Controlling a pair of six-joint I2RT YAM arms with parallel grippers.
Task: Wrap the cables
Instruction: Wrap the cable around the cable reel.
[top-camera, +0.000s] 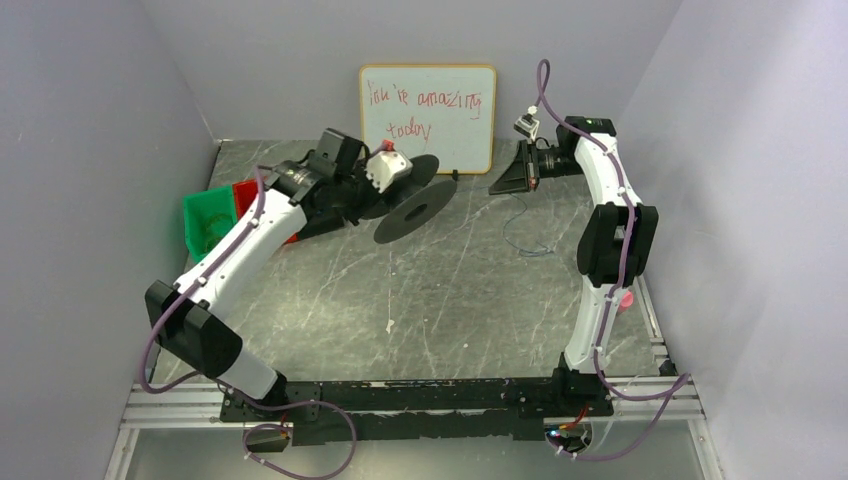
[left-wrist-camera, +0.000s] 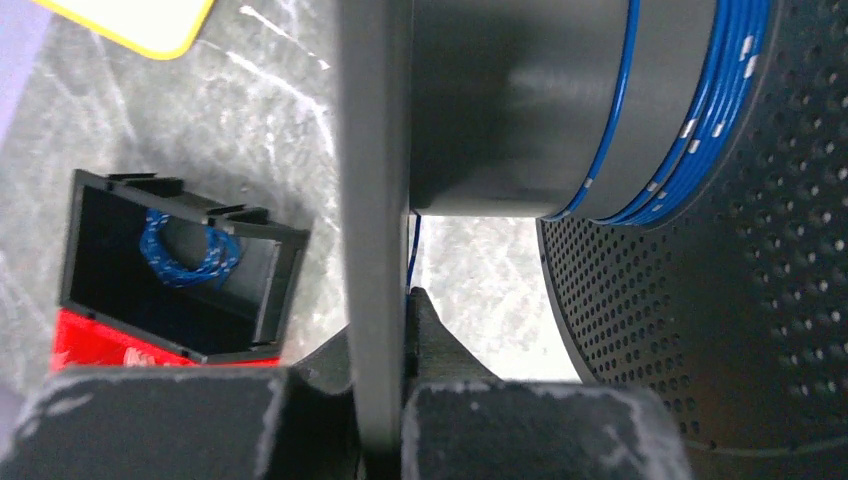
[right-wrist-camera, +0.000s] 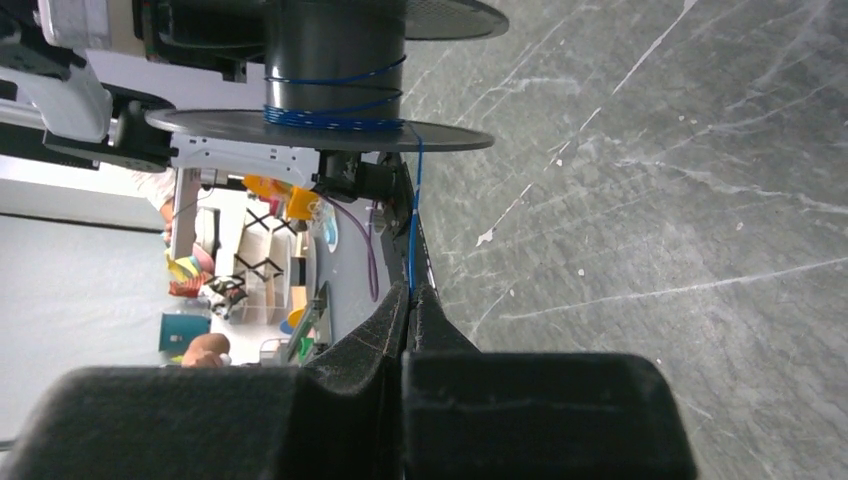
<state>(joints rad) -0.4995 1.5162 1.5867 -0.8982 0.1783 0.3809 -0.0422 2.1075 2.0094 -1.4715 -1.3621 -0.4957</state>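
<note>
My left gripper (top-camera: 362, 195) is shut on the thin flange (left-wrist-camera: 375, 150) of a black spool (top-camera: 412, 205) and holds it tilted above the table. Several turns of thin blue cable (left-wrist-camera: 715, 110) lie round the spool's core next to the perforated flange (left-wrist-camera: 720, 320). My right gripper (top-camera: 507, 180) is to the right of the spool. In the right wrist view it (right-wrist-camera: 410, 297) is shut on the blue cable (right-wrist-camera: 412, 220), which runs up to the spool (right-wrist-camera: 330, 70). A slack length of cable (top-camera: 520, 235) lies on the table below it.
A whiteboard (top-camera: 428, 105) leans on the back wall. A green bin (top-camera: 205, 220) and a red bin (top-camera: 245, 195) stand at the far left. A black box (left-wrist-camera: 90, 260) beside the red bin holds a blue cable coil (left-wrist-camera: 185, 250). Grey walls close both sides.
</note>
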